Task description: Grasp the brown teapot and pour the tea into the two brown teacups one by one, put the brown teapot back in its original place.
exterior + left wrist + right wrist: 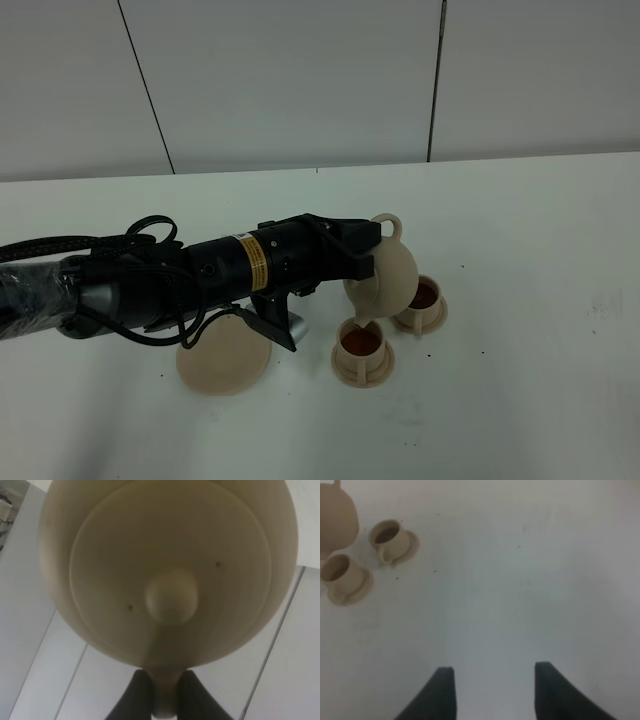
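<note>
We hold the brown teapot [385,272] tipped well over, spout down above the nearer teacup [361,348], so the tea runs straight in; the farther teacup [424,299] beside it already shows dark liquid. The left gripper [164,692] has its jaws clamped on the teapot's handle, the body and lid beyond the fingertips. The saucer disc [225,355] lies bare toward the table's front edge; our right gripper [492,690] hangs with jaws apart, holding nothing.

Teapot [392,275]: light tan, matte
Teacups [362,342]: tan, reddish-brown tea inside
Saucer disc [225,362]: tan
Bench [540,300]: white
Left arm [250,265]: black, yellow label
</note>
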